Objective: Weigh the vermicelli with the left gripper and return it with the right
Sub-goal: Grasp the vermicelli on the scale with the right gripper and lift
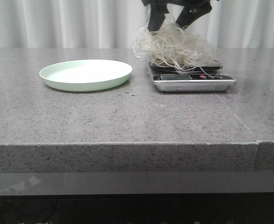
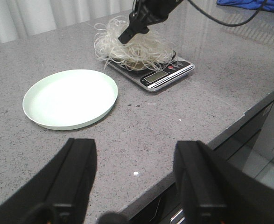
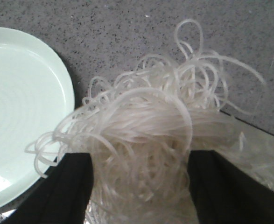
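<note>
The vermicelli (image 1: 176, 49) is a loose whitish tangle heaped on the platform of a small kitchen scale (image 1: 193, 83). It also shows in the left wrist view (image 2: 132, 46) and fills the right wrist view (image 3: 151, 126). My right gripper (image 1: 170, 25) is down in the top of the heap, its jaws wide apart with strands between them (image 3: 139, 186). My left gripper (image 2: 134, 177) is open and empty above the table's front edge, well back from the scale (image 2: 167, 74). It is out of the front view.
A pale green round plate (image 1: 85, 74) lies empty on the grey stone table left of the scale; it also shows in both wrist views (image 2: 69, 98) (image 3: 20, 102). White curtains hang behind. The table drops off at its front edge (image 2: 230, 135).
</note>
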`<state>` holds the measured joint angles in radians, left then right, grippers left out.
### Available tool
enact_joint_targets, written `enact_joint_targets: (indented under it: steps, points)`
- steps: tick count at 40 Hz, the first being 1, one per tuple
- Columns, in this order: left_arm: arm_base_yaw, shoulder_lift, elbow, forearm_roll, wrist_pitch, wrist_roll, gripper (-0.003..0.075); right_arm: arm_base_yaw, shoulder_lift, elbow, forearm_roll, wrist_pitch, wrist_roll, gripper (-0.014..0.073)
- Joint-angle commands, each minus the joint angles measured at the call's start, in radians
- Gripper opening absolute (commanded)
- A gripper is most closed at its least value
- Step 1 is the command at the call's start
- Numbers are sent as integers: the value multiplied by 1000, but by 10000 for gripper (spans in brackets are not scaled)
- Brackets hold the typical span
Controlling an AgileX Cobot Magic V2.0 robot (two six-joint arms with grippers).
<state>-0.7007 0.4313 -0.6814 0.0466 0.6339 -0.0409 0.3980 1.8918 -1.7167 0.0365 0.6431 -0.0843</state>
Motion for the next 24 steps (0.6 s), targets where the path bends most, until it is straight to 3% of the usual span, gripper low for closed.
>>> enact_joint_targets:
  steps: [1,5,15,18,24]
  points:
    - [-9,6,-26,-8,-72,-7,459,-9,-36,-35,-17,-38,-10,547]
    - [-9,6,-26,-8,-72,-7,459,-9,-25,-35,-28,-21,-10,503]
    - [-9,6,-26,-8,-72,-7,459,-9,-22,-35,-36,-6,-10,209]
    - [-9,6,-26,-8,-72,-7,459,-9,-22,-35,-36,-5,-10,167]
    - [-9,6,-26,-8,-72,-7,459,-9,-24,-35,-36,-2,-10,164]
